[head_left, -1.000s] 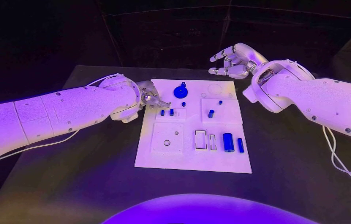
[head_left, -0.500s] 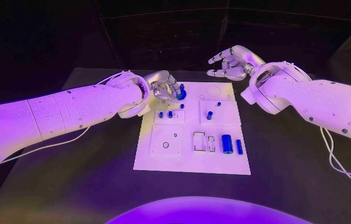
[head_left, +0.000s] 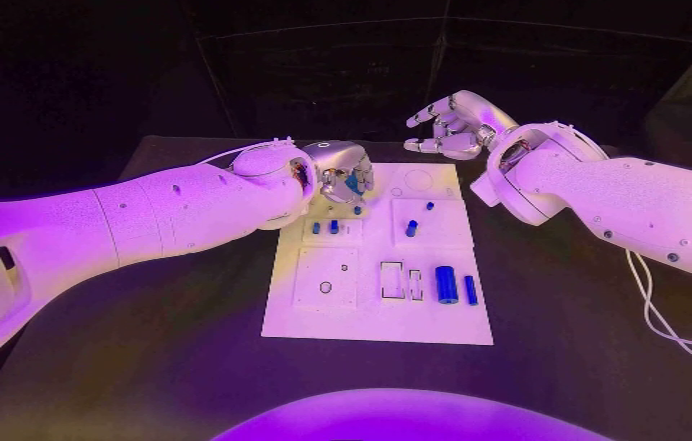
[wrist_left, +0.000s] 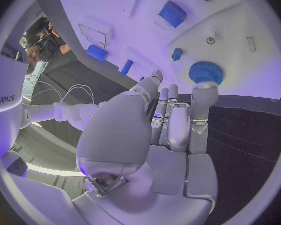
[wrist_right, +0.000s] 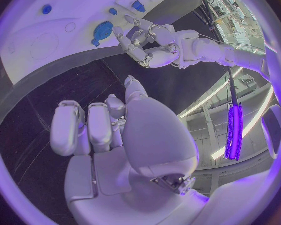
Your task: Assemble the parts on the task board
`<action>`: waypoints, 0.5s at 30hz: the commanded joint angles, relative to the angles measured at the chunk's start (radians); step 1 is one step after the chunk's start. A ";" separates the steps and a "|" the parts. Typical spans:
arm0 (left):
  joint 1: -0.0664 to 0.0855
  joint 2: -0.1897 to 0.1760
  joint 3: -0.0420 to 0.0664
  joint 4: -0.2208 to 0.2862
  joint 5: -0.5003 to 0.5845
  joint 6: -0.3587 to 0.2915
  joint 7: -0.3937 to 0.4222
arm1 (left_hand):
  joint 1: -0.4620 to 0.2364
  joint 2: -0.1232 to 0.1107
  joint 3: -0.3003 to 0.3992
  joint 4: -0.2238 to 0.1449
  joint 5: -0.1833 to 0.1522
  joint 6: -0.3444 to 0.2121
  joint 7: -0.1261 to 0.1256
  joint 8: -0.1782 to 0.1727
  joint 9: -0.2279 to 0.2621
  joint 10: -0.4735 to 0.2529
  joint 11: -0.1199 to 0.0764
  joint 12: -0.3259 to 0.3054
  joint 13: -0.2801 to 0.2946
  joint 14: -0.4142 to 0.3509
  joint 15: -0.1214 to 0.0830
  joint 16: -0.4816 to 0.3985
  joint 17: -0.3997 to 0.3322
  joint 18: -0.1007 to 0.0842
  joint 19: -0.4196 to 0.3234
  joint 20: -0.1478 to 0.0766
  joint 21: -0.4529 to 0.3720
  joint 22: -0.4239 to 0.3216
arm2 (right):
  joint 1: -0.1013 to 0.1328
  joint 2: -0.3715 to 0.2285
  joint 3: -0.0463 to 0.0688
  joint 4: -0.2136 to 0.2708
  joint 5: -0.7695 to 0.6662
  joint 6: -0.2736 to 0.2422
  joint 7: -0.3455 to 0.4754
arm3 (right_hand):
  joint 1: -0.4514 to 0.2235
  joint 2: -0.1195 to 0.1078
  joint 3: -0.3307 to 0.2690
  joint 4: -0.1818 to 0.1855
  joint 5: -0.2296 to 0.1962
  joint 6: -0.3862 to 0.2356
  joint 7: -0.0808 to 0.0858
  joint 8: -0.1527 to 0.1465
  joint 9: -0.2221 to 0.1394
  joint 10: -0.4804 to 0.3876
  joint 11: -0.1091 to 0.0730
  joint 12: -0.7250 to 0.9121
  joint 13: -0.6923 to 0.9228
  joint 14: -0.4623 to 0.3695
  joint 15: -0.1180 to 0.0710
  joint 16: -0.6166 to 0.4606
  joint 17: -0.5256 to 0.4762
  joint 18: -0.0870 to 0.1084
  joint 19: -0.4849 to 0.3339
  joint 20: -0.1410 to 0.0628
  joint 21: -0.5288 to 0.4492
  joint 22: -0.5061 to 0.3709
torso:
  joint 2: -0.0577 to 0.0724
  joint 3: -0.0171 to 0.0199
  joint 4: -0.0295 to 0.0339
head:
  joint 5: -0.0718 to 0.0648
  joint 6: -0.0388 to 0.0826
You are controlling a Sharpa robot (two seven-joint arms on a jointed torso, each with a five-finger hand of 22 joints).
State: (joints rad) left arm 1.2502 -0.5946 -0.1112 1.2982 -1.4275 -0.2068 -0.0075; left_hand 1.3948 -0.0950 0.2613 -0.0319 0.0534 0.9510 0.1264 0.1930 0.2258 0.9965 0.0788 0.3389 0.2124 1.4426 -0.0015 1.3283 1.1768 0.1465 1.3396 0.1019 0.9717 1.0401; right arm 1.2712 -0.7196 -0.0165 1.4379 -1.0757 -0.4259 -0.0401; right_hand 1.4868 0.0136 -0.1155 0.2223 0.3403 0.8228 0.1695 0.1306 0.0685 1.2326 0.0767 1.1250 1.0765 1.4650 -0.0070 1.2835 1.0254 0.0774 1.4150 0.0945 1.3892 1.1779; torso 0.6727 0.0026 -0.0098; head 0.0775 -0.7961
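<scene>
The white task board [head_left: 378, 311] lies mid-table. A round blue gear [wrist_left: 206, 72] stands near its far left corner. My left hand [head_left: 340, 172] hovers over that gear with fingers curled and holds nothing; one fingertip [wrist_left: 202, 92] sits just short of the gear. In the right wrist view the gear [wrist_right: 103, 30] shows beside the left hand [wrist_right: 145, 44]. A thick blue cylinder [head_left: 447, 283] and a slim blue piece [head_left: 472, 289] lie at the board's near right. Short blue pegs [head_left: 325, 227] and another peg [head_left: 411, 228] stand mid-board. My right hand [head_left: 453, 127] hangs above the far edge, loosely curled, holding nothing.
Black table [head_left: 159, 301] surrounds the board on all sides. Rectangular recesses [head_left: 394, 277] and a small round hole [head_left: 326, 286] mark the board's near half. My left forearm [head_left: 159, 216] crosses the table's left side; the right forearm [head_left: 606, 196] crosses the right.
My left hand has moved from the board's left edge toward the far end, over the gear. The right hand has barely moved.
</scene>
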 commanded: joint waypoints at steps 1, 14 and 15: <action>0.004 0.015 -0.005 -0.018 -0.109 0.073 -0.027 | -0.004 -0.009 0.008 0.000 -0.004 0.011 0.000 -0.009 -0.010 0.011 -0.002 -0.014 -0.016 0.010 -0.002 0.010 0.007 -0.019 0.015 -0.003 0.025 0.021 | 0.002 0.003 0.001 0.000 0.001 0.005 0.007 | 0.000 0.010 -0.006 0.003 0.001 -0.006 0.001 0.006 -0.001 -0.009 0.000 -0.003 -0.001 0.012 -0.001 -0.004 -0.001 -0.001 -0.007 0.002 -0.004 -0.001 | 0.001 0.0001 -0.0002 | -0.001 0.000; 0.005 0.063 -0.014 -0.075 -0.124 0.123 -0.045 | -0.015 -0.020 0.017 0.006 -0.004 0.035 0.004 -0.026 -0.034 0.023 0.002 -0.057 -0.056 0.022 -0.001 0.014 -0.003 -0.025 0.035 -0.004 0.054 0.048 | 0.002 0.009 0.001 -0.002 0.001 0.005 0.011 | 0.000 0.011 -0.006 0.003 0.001 -0.006 0.001 0.006 -0.001 -0.009 0.000 -0.003 -0.001 0.013 -0.001 -0.004 -0.001 -0.001 -0.007 0.002 -0.004 -0.001 | -0.001 -0.0002 0.0021 | -0.008 -0.002; 0.004 0.065 -0.014 -0.078 -0.125 0.123 -0.045 | -0.015 -0.020 0.018 0.006 -0.004 0.036 0.005 -0.029 -0.037 0.024 0.003 -0.061 -0.060 0.023 0.000 0.014 -0.005 -0.025 0.036 -0.004 0.054 0.048 | 0.002 0.009 0.001 -0.002 0.001 0.005 0.011 | 0.000 0.011 -0.006 0.003 0.001 -0.006 0.001 0.006 -0.001 -0.009 0.000 -0.003 -0.001 0.013 -0.001 -0.004 -0.001 -0.001 -0.007 0.002 -0.004 -0.001 | -0.001 -0.0003 0.0021 | -0.008 -0.002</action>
State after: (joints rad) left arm 1.2532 -0.5319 -0.1254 1.2240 -1.5299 -0.1137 -0.0402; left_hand 1.3809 -0.1089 0.2724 -0.0262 0.0534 0.9775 0.1320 0.1707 0.1906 1.0173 0.0790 0.2812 0.1549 1.4583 0.0002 1.3391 1.1727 0.1317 1.3675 0.1002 1.0226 1.0875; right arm 1.2711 -0.7118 -0.0165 1.4348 -1.0753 -0.4247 -0.0389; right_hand 1.4868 0.0136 -0.1155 0.2223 0.3403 0.8228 0.1695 0.1305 0.0685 1.2326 0.0768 1.1250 1.0766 1.4650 -0.0070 1.2835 1.0254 0.0774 1.4150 0.0945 1.3892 1.1780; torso 0.6728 0.0021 -0.0088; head 0.0717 -0.7981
